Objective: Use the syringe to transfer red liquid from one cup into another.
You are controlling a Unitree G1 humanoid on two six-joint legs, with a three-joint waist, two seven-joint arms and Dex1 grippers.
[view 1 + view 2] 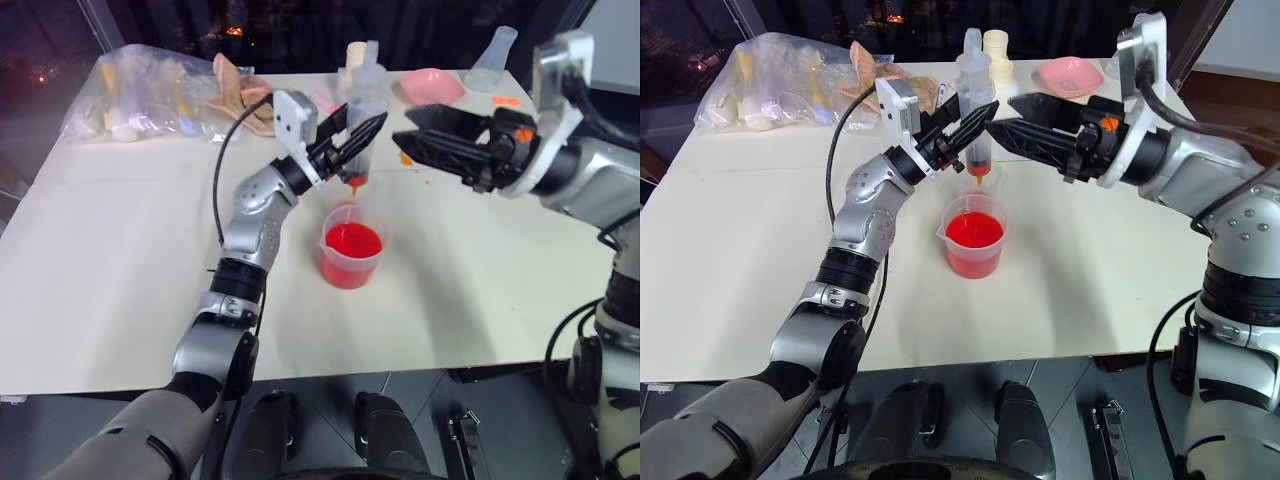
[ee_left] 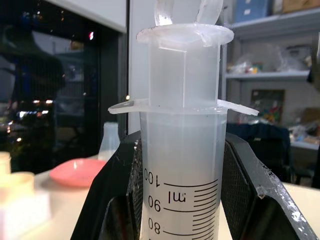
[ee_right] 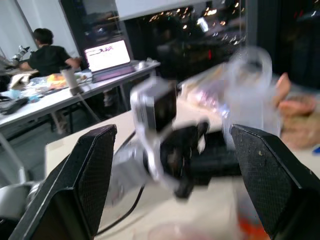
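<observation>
Two pincers of mine are lifted over the middle of the white worktop (image 1: 730, 260). Nearest to me stands the short, wide clear plastic beaker (image 1: 973, 243) with a pour lip, holding bright red liquid (image 1: 973, 230). Just behind it a colourless clear cup (image 1: 342, 210) stands, almost see-through. Above them my left pincer (image 1: 975, 125), its arm stretched forward, is clamped on the syringe (image 1: 976, 100): a fat clear barrel with printed black marks, held upright with its short orange tip pointing down over the cups, not touching them. My right pincer (image 1: 1025, 120) comes in almost level from the right, its black fingers spread wide and holding nothing, its tips just beside the barrel. Toward the far edge lie a shallow pink dish (image 1: 1068, 75) and, in the far left corner, a crinkled clear plastic bag (image 1: 770, 85).
</observation>
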